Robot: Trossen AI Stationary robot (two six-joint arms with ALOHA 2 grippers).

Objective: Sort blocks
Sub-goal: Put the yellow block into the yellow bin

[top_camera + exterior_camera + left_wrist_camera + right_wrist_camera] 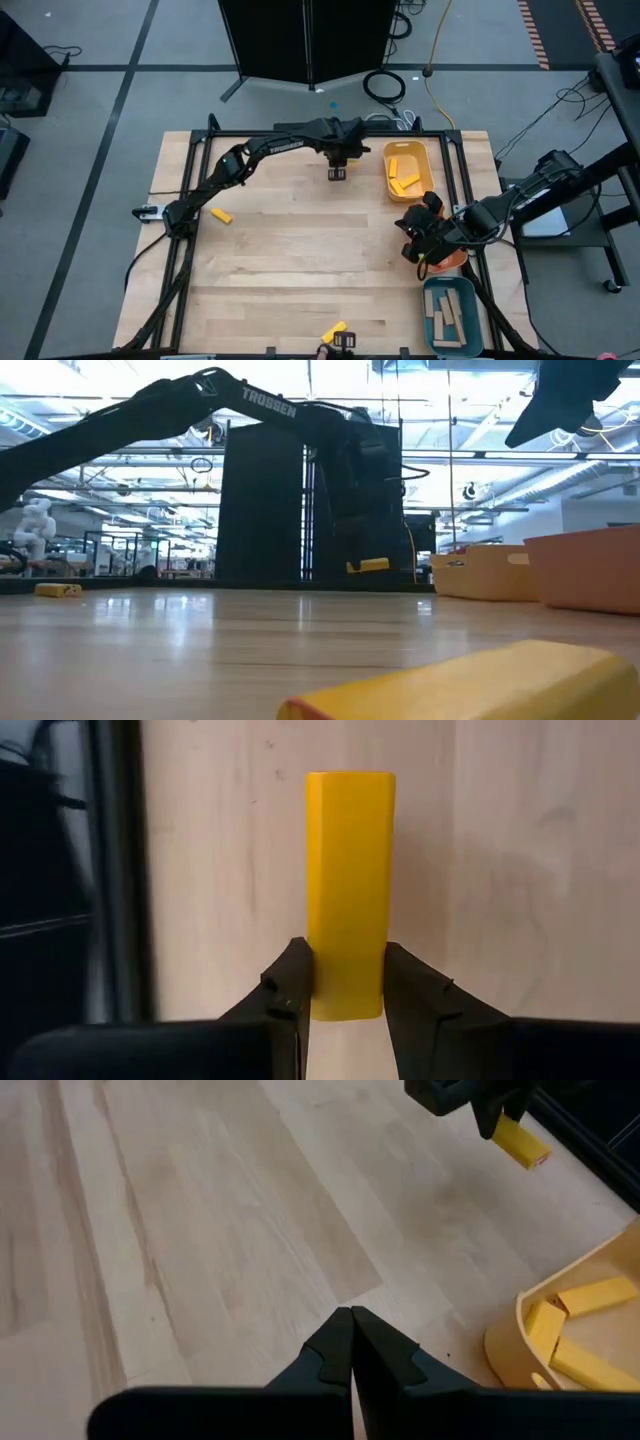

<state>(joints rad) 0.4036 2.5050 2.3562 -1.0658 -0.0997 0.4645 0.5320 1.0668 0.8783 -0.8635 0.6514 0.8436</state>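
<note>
Item: yellow block [348,895], held lengthwise between the two fingers of the left gripper [345,982], which are closed on its near end; most of its length projects forward past the fingertips [298,970]. In the high view the left gripper [337,172] is found near the far edge of the table [300,260], just beside the yellow tray [408,172]. In the low view the block [368,565] is seen lifted slightly clear of the surface.

Right gripper [351,1342]: fingers pressed together, nothing held; positioned over the table's right side, beside the orange tray [590,568].

Surface: pale wooden planks, bordered by a black frame. Room: grey floor with dark lines, a black panel [305,40] behind the table, cables [385,85] on the floor, bright ceiling lights in the low view.

Other things:
- yellow tray: several yellow blocks lying inside.
- teal tray [450,315], at the near right corner: tan wooden blocks [447,316] inside.
- one loose yellow block at the left [221,215], well apart from both grippers.
- one yellow block at the near edge [334,331], filling the low view's foreground [470,682].

Nothing is seen lying between the held block and the yellow tray.
</note>
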